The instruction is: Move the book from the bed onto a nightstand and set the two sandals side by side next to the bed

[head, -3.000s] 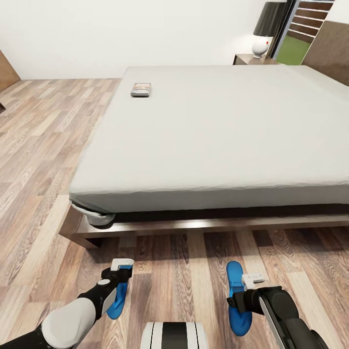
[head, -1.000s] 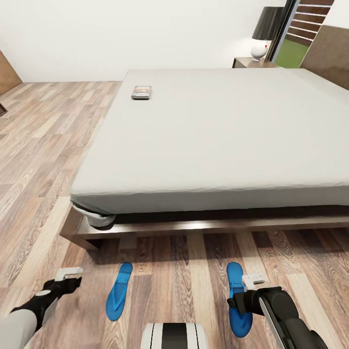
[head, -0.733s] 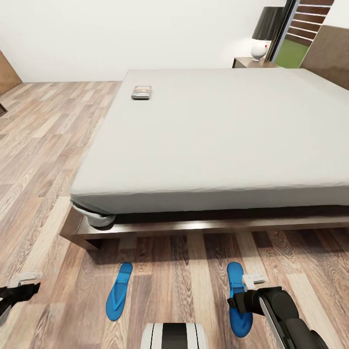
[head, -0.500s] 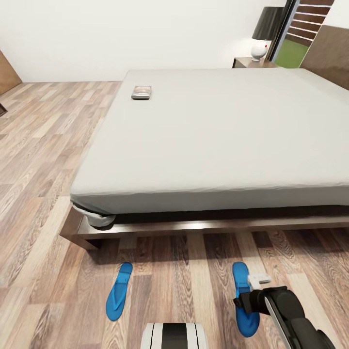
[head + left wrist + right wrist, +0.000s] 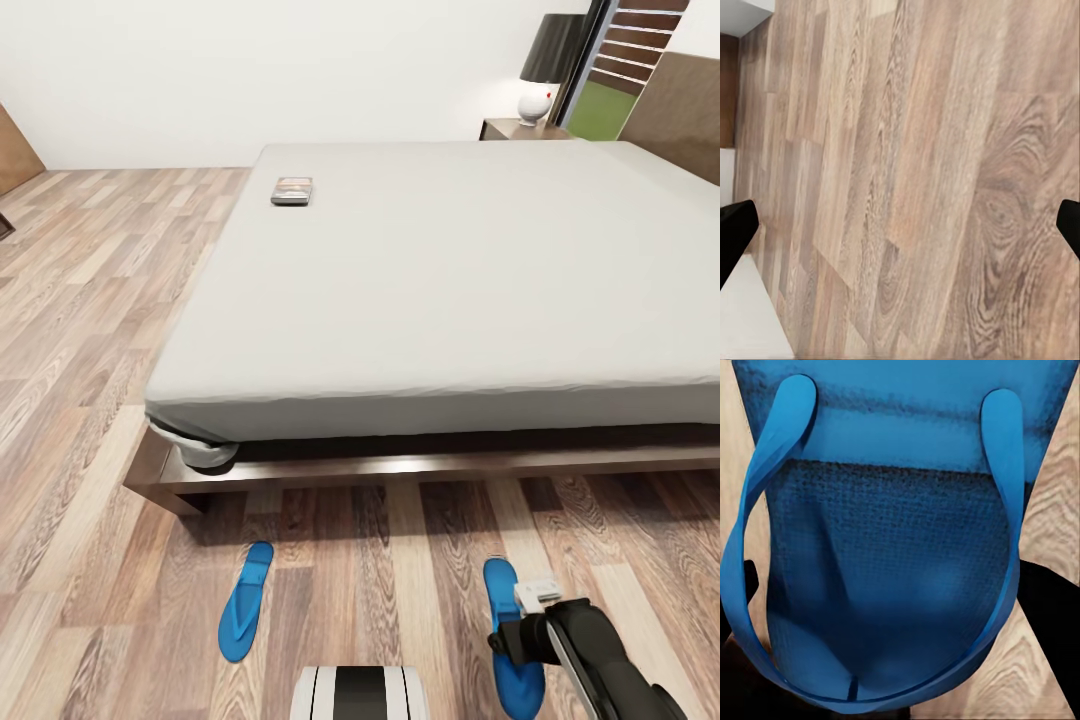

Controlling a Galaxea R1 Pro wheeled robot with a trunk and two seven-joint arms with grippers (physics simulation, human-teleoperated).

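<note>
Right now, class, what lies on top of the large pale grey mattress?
On the pale grey mattress, a small dark paperback book lies flat near its far left corner. Nothing else shows on it; its right side runs out of view.

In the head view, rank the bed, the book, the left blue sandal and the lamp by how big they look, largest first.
1. The bed, by far.
2. The lamp and the left sandal look about alike, but the lamp stands much farther from the camera, so I won't rank them.
3. The book, smallest.

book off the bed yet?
No. The book lies flat on the bed, near its far left edge; the nightstand holds a lamp.
</note>
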